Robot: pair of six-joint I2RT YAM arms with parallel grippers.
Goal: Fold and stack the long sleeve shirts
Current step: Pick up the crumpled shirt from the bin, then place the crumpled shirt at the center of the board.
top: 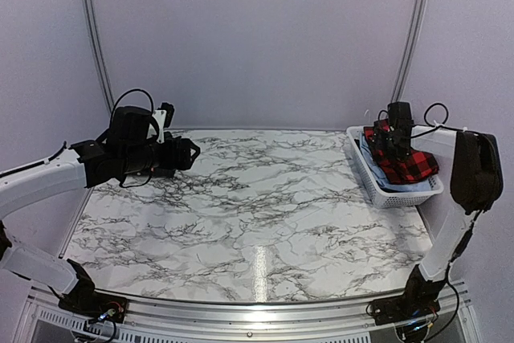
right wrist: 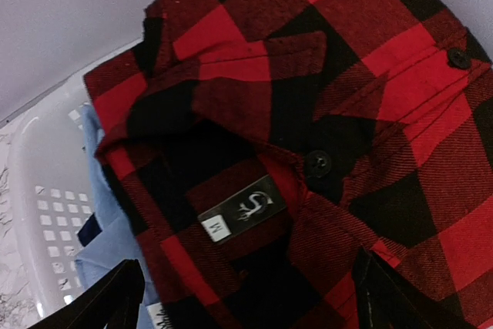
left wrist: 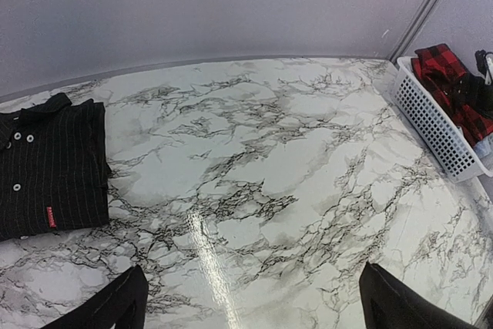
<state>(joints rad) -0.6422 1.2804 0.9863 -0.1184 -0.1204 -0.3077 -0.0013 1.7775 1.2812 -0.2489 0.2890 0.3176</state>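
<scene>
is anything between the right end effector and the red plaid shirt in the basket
Nothing visible. The right end effector hangs open directly over the red-and-black plaid shirt, which lies on top in the white slotted plastic basket, above a light blue garment.

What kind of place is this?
Likely a lab robot booth: plain pale partition walls joined by metal rails, a marble-patterned tabletop, and a white slotted plastic basket holding a red-and-black plaid shirt.

The plaid shirt was checked in red and black. The dark shirt was striped finely on black, dotted with white buttons. The surface was veined grey on white; the basket was coloured white.
</scene>
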